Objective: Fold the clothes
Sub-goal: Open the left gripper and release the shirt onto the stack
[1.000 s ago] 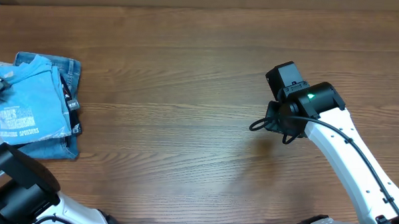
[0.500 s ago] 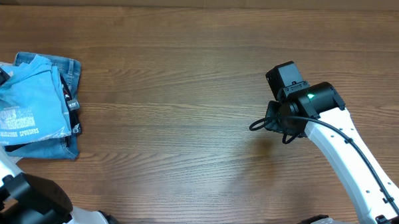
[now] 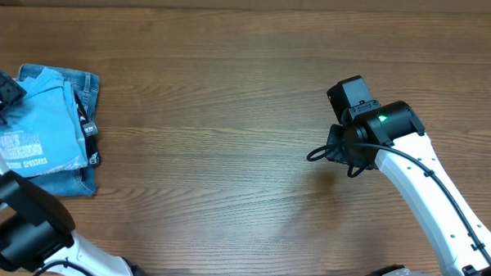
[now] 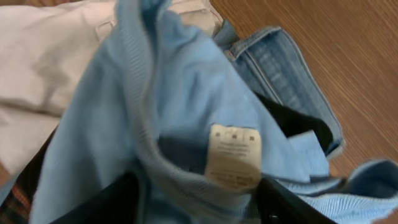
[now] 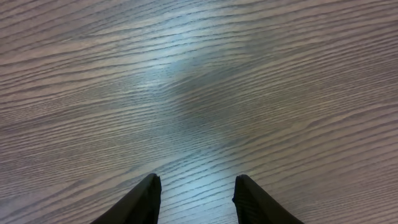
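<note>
The light sky-blue T-shirt (image 3: pixel 41 139) with printed lettering lies folded on top of a pile at the table's far left. My left gripper (image 3: pixel 1 93) is at the shirt's top left corner. In the left wrist view the shirt's ribbed collar and its white label (image 4: pixel 233 155) lie between my spread fingers, and my left gripper (image 4: pixel 196 202) is open around the fabric. My right gripper (image 3: pixel 349 105) hovers over bare wood right of centre. In the right wrist view it (image 5: pixel 196 186) is open and empty.
Faded blue jeans (image 3: pixel 83 87) lie under the shirt, also in the left wrist view (image 4: pixel 280 68). A black garment (image 3: pixel 88 132) is sandwiched between them. Whitish cloth (image 4: pixel 43 56) lies beside the pile. The wooden table (image 3: pixel 228 154) stretches between the arms.
My left gripper has shifted up and to the right onto the shirt's collar corner, and the left arm has swung near the front edge. The right arm has not moved.
</note>
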You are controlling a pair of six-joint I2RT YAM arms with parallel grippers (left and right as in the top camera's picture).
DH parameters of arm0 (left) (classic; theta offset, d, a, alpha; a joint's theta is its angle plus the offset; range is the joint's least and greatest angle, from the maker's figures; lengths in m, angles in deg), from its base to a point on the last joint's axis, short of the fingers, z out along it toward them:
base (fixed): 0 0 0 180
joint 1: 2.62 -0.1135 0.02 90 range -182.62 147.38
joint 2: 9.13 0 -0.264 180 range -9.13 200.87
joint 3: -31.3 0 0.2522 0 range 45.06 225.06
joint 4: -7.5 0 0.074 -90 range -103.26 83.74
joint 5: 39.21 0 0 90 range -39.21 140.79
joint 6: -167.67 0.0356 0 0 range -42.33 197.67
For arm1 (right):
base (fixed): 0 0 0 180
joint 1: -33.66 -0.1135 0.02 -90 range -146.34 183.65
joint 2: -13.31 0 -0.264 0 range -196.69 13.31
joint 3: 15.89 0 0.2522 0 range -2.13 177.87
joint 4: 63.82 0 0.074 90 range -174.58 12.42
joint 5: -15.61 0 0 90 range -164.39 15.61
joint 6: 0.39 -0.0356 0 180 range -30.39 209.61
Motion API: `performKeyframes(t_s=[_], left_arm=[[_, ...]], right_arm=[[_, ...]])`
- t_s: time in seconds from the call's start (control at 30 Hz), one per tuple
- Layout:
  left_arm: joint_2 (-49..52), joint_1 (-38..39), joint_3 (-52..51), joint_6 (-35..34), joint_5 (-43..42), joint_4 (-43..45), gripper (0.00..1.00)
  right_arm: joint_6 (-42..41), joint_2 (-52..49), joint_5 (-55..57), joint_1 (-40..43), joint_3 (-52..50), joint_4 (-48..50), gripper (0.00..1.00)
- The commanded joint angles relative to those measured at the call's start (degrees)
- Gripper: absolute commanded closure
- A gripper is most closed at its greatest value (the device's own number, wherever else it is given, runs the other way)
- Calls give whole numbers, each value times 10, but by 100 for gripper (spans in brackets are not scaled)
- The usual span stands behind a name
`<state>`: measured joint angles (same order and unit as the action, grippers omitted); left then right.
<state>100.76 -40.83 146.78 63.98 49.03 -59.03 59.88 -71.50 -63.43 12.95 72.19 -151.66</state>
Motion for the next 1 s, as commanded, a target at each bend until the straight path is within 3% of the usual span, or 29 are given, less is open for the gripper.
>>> performKeyframes(t_s=[0.0, 0.03, 0.13, 0.3, 0.43, 0.67, 0.97], left_arm=[[3, 5, 6, -7, -5, 18, 47], [4, 5, 6, -7, -8, 24, 54], [3, 5, 6, -7, -9, 38, 87], [3, 5, 6, -33, -9, 79, 94], [5, 9, 6, -44, -7, 127, 88], [40, 10, 6, -41, -8, 150, 60], [54, 10, 15, -14, -10, 92, 53]], right_arm=[[1, 3, 10, 2, 11, 2, 57], [1, 3, 10, 2, 11, 2, 57], [1, 3, 10, 2, 11, 3, 57], [1, 3, 10, 2, 11, 2, 57], [1, 3, 10, 2, 11, 2, 57], [0, 3, 10, 2, 11, 3, 57], [1, 3, 10, 2, 11, 3, 57]])
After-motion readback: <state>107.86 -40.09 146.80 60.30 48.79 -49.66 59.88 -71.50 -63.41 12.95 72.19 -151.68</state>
